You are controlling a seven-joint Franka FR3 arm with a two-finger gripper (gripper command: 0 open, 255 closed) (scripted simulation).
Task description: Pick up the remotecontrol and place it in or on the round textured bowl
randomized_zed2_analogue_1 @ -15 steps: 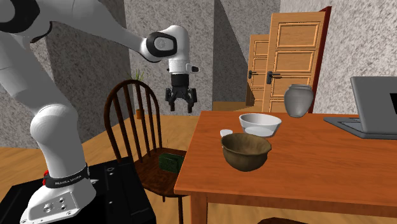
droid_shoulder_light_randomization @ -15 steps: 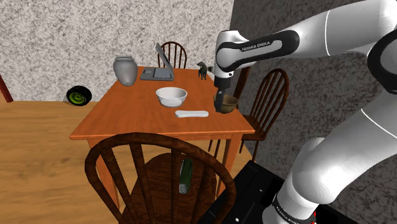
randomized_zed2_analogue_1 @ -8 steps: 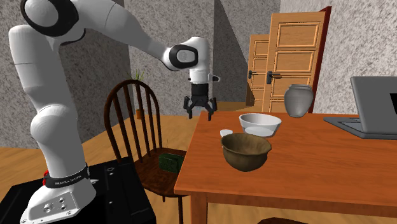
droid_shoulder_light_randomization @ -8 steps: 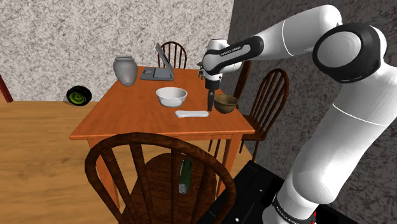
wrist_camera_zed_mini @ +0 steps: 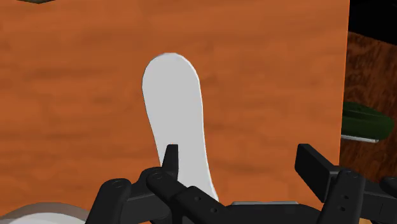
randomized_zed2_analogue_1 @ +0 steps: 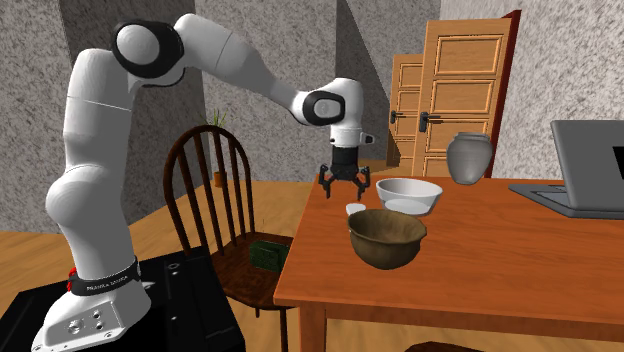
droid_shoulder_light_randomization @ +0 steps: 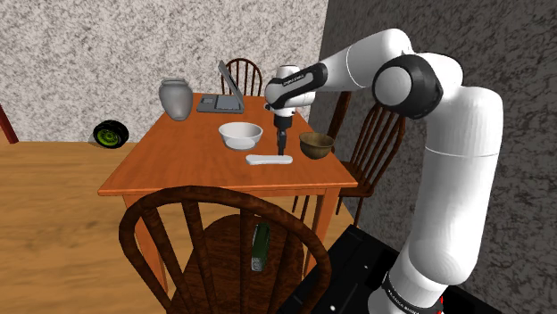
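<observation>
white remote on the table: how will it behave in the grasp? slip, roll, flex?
The remote looks flat and slim, lying flush on the table: probably rigid, unlikely to roll. Its plain, featureless surface may slip under a light pinch. It is long, and the open gripper sits toward one end, so a grasp there could let it tilt.

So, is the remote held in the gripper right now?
No, the gripper is open, above the white remote lying flat on the table.

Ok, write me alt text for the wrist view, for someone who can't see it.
The black hand, fingers apart, hangs above a white remote control lying flat on an orange-brown table. A green object lies beyond the table's edge.
</observation>
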